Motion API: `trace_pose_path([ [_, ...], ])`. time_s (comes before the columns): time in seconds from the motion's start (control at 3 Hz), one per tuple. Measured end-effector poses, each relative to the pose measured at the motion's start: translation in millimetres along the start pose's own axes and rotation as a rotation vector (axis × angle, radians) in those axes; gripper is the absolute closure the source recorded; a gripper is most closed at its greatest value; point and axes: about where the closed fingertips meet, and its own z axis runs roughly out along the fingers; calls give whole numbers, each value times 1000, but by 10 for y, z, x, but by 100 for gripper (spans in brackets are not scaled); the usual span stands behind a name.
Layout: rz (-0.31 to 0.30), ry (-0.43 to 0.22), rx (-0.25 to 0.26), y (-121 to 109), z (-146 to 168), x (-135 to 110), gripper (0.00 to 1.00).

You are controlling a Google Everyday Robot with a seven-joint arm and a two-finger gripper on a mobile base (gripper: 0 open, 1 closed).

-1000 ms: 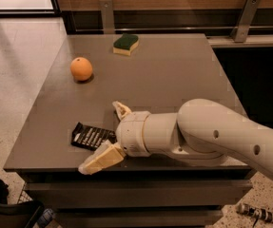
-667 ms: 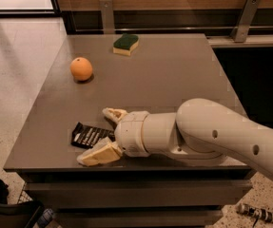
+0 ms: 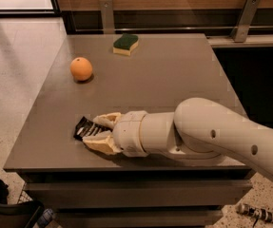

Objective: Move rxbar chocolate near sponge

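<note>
**Gripper** (image 3: 94, 132): mine, low over the front left corner of the table (image 3: 174, 80). The jaws are drawn in on either side of the snack bar (image 3: 83, 127), pinching its near end as far as I can judge.

**Snack bar:** black, flat on the table, its left end sticking out past my jaws.

**Sponge** (image 3: 126, 44): at the far edge, well apart from the bar.

**Orange** (image 3: 81, 69): between the two, off to the left.

**Risks:** the thin, slick wrapper may slip or crumple on lifting if my hold is shallow. A carry that drifts left could set the orange rolling.

**Hidden:** the bar's right end and the contact itself, both behind my jaws and wrist. My arm runs off the right edge.
</note>
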Motion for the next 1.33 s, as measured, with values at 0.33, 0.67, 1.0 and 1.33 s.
trace_pose_path([
  [0.33, -5, -2, -1, 11, 5, -25, 100],
  [0.67, -5, -4, 0, 10, 3, -31, 100],
  [1.0, -18, -30, 5, -243, -116, -136, 100],
  [1.33, -36, -59, -24, -1096, -373, -344, 100],
])
